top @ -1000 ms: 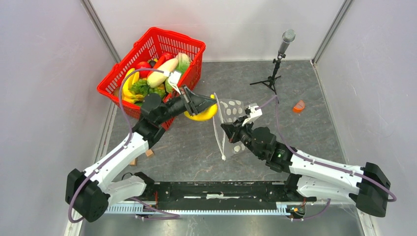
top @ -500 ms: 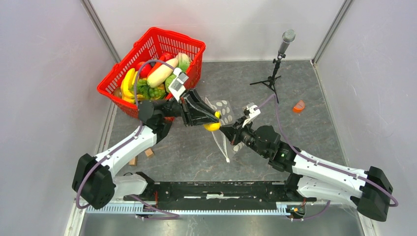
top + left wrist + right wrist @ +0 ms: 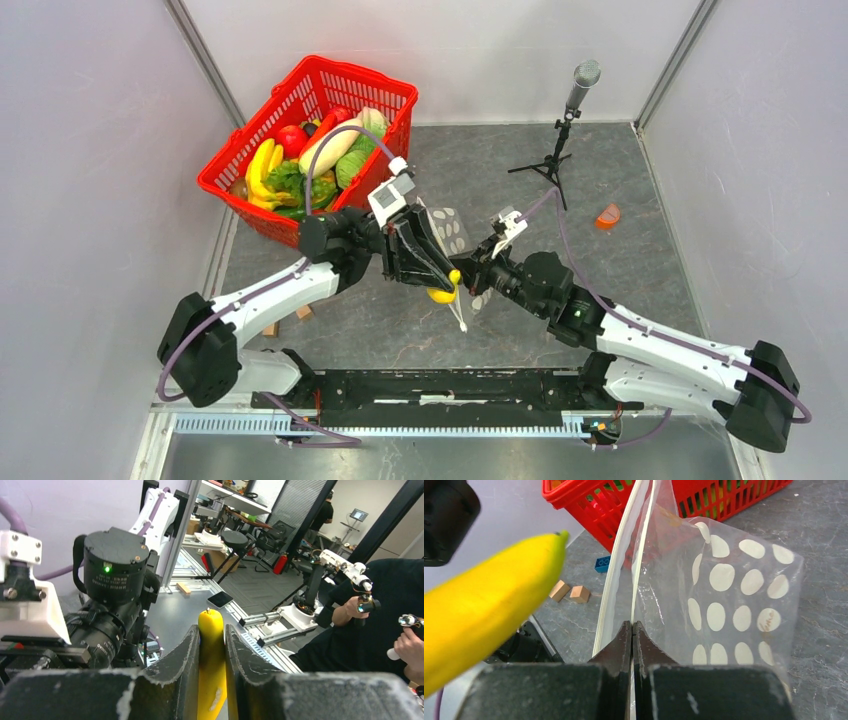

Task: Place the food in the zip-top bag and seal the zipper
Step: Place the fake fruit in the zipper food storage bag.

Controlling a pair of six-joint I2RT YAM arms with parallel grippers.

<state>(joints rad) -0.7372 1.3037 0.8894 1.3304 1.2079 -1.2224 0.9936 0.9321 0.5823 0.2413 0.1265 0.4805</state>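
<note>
My left gripper (image 3: 440,278) is shut on a yellow banana (image 3: 441,293), seen between its jaws in the left wrist view (image 3: 211,670). It holds the banana above the table, right beside the open mouth of the clear dotted zip-top bag (image 3: 455,232). My right gripper (image 3: 470,270) is shut on one side of the bag's whitish zipper strip (image 3: 640,560) and holds the bag (image 3: 729,590) up. The other lip of the zipper (image 3: 616,575) hangs apart from it. The banana (image 3: 489,615) fills the left of the right wrist view.
A red basket (image 3: 395,97) at the back left holds more food: bananas (image 3: 260,168), a tomato (image 3: 292,138), green pieces. Wooden cubes (image 3: 571,593) and a blue brick (image 3: 601,564) lie near it. A microphone stand (image 3: 562,130) and an orange piece (image 3: 607,216) are at the back right.
My left gripper has carried the banana from beside the basket rightward and toward me, to the bag's mouth. My right gripper has stayed almost still with the bag.
</note>
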